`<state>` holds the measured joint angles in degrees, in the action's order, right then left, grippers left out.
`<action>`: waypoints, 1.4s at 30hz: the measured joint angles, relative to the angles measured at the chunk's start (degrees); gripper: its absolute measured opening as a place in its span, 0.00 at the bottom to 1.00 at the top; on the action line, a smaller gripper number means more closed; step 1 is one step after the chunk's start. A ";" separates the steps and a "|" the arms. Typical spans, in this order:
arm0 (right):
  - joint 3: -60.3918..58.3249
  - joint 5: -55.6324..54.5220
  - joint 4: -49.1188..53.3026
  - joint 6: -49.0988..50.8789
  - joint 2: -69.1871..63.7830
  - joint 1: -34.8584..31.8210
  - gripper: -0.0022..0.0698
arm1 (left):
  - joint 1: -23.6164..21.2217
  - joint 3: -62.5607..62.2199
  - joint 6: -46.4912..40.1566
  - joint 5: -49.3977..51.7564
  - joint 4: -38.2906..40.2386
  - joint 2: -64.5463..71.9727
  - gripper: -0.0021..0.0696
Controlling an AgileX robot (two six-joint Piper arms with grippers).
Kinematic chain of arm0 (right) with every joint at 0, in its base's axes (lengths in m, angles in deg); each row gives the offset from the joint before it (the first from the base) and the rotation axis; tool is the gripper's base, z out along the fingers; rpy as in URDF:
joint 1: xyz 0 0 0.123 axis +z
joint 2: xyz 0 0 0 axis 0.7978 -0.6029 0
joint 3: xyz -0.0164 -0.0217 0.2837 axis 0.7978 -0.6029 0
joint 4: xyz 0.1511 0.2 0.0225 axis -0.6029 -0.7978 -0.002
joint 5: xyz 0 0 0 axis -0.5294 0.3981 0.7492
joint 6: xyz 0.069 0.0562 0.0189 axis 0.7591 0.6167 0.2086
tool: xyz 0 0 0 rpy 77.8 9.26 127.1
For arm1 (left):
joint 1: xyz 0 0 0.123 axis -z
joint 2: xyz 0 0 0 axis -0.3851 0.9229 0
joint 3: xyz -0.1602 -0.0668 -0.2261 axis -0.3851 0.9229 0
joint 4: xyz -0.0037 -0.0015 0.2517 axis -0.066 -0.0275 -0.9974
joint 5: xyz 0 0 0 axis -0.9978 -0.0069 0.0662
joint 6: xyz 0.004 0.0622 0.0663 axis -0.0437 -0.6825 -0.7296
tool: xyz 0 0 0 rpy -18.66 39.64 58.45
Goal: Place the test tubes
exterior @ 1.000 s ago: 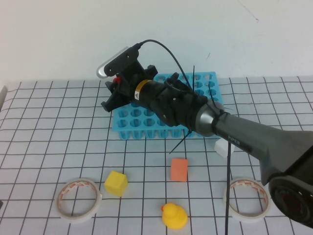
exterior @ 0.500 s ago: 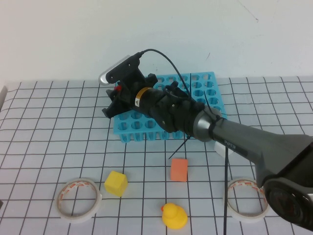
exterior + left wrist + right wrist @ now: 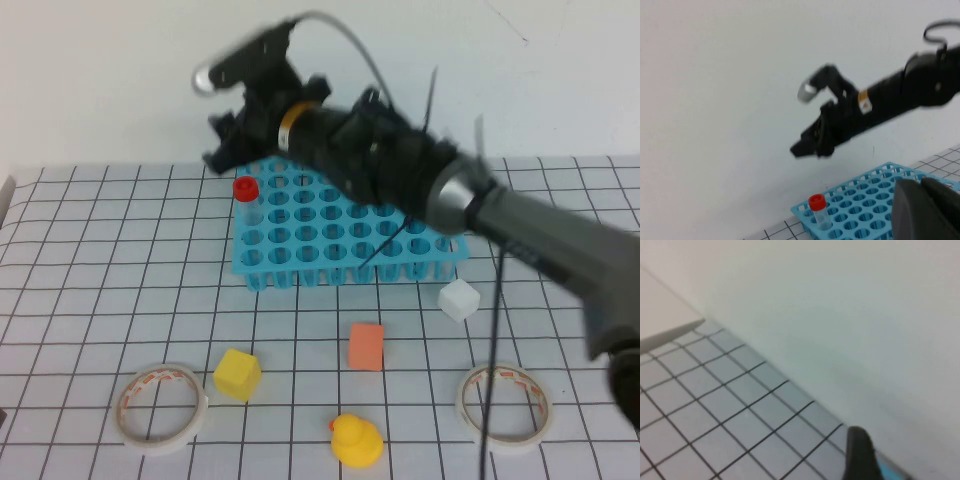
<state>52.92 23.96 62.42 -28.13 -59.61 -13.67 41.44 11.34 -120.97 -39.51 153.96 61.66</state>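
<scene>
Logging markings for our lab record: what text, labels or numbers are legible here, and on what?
Yellow label behind the right gripper, above the blue rack: blurred, unreadable.
Reddish print inside the left tape roll: too small to read.
Left gripper, parked away from the rack: no text visible.

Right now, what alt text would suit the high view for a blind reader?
The right gripper hangs above a red-capped tube standing in a blue rack; blocks, a toy duck and tape rolls lie nearer. The left gripper is outside this view.
</scene>
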 joint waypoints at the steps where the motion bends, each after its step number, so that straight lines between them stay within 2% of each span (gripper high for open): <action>1: -0.27 1.65 1.54 1.79 1.64 0.12 0.58 | 0.00 0.00 0.00 0.00 0.00 0.00 0.03; 3: -2.25 3.12 3.57 4.65 5.07 0.62 0.50 | 0.00 0.00 0.00 0.00 0.00 0.00 0.03; 6: -8.59 1.91 4.21 6.73 11.83 1.50 0.31 | 0.00 0.00 0.00 0.00 0.00 0.00 0.03; 8: -18.28 -2.91 3.85 7.21 18.98 2.72 0.12 | 0.00 0.00 0.00 0.00 0.00 0.00 0.03; 10: -25.91 -6.61 3.71 7.21 24.45 3.36 0.07 | 0.00 0.00 0.00 0.00 0.00 0.00 0.03; 16: -44.49 -9.93 4.02 7.32 40.49 3.45 0.03 | 0.00 0.00 0.00 0.00 0.00 0.00 0.03; 31: -70.36 11.38 6.37 7.45 75.42 3.45 0.03 | 0.00 0.00 0.00 0.00 0.00 0.00 0.03; 42: -90.98 12.69 6.24 7.45 98.95 3.45 0.03 | 0.00 0.00 -0.16 0.00 0.00 0.00 0.03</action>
<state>-38.05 36.65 68.67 -20.68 39.34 -10.22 41.44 11.34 -121.13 -39.51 153.96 61.66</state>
